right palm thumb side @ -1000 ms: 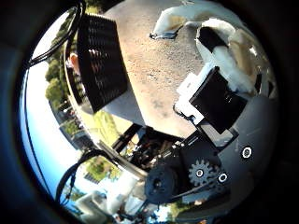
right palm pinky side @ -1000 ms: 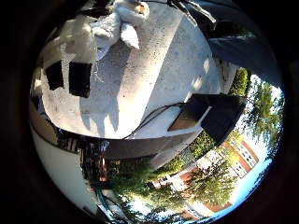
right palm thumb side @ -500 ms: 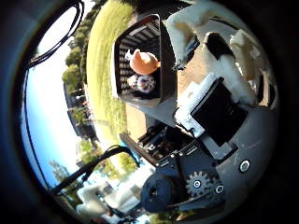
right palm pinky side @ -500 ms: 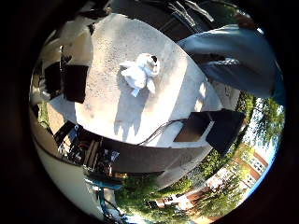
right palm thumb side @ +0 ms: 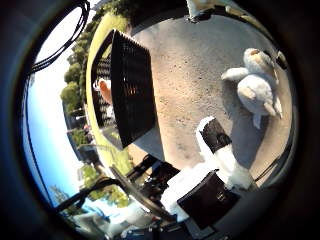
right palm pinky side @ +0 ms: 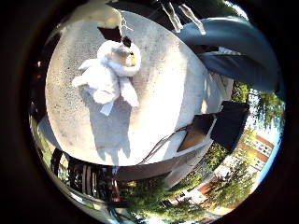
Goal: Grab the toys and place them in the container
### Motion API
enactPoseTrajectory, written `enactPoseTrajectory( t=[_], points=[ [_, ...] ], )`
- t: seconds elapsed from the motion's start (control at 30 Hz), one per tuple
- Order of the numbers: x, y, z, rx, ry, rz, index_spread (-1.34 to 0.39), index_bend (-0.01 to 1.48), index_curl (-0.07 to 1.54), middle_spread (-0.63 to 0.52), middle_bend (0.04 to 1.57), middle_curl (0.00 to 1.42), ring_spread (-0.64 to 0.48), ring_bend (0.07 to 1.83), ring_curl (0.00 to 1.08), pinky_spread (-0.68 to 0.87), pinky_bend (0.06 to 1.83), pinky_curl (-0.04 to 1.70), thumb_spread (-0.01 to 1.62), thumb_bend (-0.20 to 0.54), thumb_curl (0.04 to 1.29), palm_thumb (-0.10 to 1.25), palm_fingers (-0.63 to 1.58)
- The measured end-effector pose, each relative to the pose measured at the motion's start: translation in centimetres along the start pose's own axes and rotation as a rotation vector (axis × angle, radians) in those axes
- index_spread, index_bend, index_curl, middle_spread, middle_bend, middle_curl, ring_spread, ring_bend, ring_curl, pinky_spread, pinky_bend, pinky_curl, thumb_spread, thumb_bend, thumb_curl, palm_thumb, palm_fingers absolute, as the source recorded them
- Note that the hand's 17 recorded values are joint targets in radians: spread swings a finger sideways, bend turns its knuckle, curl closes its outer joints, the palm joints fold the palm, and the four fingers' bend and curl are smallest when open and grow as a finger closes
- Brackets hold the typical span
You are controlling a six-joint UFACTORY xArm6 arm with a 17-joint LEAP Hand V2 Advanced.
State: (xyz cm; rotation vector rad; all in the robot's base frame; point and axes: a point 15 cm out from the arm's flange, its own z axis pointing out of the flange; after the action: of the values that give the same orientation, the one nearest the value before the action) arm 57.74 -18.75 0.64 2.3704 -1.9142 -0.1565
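Outdoors in bright sun, with trees, grass and buildings around, a speckled grey table [right palm pinky side: 159, 116] carries the whole scene. On it lies a white plush toy [right palm pinky side: 110, 74], sprawled on its side with an orange-and-dark patch at the head, well apart from the black mesh container [right palm thumb side: 127, 95] that stands at the table's edge. Taking the container as landmark: the plush toy lies on open tabletop out from its long wall, with bare surface between them, and the hand [right palm thumb side: 220, 150] hangs over the table nearer the toy than the container. Through the mesh something orange and pale shows inside the container, seemingly a toy already put in, though the wall hides most of it. One finger reaches out fairly straight toward the table, touching nothing, so the hand looks spread and empty; its other fingers are only partly in view, so how far they are curled cannot be told. By this layout the step in hand is the approach to the plush toy, not yet a grasp. The next move would call for lowering the palm over the toy's soft body and closing round its middle, not a limb. How high the palm hangs is hard to judge.
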Motion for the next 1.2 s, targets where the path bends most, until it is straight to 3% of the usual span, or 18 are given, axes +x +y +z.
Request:
enactPoseTrajectory(
  t=[0.3,0.5,0.77,0.93,1.0,1.07,1.13,1.2],
  points=[
    [0.9,-0.5,2.7,0.009,0.037,0.033,-0.24,0.15,0.48,0.05,0.18,0.37,0.27,0.43,0.32,0.47,0.48,0.42,1.17,-0.044,0.4,0.55,0.05],
    [1.3,0.5,5.8,-0.047,0.067,0.027,-0.2,0.14,0.4,0.07,0.17,0.35,0.29,0.43,0.32,0.49,0.54,0.41,1.17,-0.039,0.36,0.47,0.1],
    [0.4,2.0,9.5,-0.114,0.058,0.026,-0.15,0.16,0.33,0.07,0.19,0.34,0.32,0.45,0.32,0.53,0.62,0.4,1.16,-0.029,0.33,0.45,0.18],
    [1.4,3.0,10.5,-0.152,0.102,0.041,-0.11,0.15,0.31,0.05,0.19,0.34,0.34,0.56,0.33,0.56,0.69,0.39,1.16,-0.027,0.32,0.45,0.37],
    [1.7,3.6,10.7,-0.165,0.099,0.047,-0.12,0.16,0.29,0.02,0.24,0.35,0.32,0.66,0.34,0.58,0.79,0.4,1.16,-0.023,0.32,0.46,0.64],
    [1.9,4.1,10.8,-0.178,0.095,0.053,-0.18,0.16,0.28,-0.01,0.4,0.41,0.26,0.78,0.38,0.56,0.87,0.42,1.16,-0.018,0.33,0.48,1.02],
    [2.0,4.6,11.0,-0.191,0.087,0.062,-0.24,0.14,0.28,-0.02,0.55,0.48,0.23,0.91,0.44,0.52,0.94,0.47,1.16,0.0,0.34,0.53,1.21],
    [2.3,4.9,11.1,-0.194,0.084,0.071,-0.3,0.16,0.29,-0.05,0.72,0.56,0.16,1.07,0.52,0.48,1.01,0.54,1.16,0.032,0.38,0.65,1.19]
  ],
)
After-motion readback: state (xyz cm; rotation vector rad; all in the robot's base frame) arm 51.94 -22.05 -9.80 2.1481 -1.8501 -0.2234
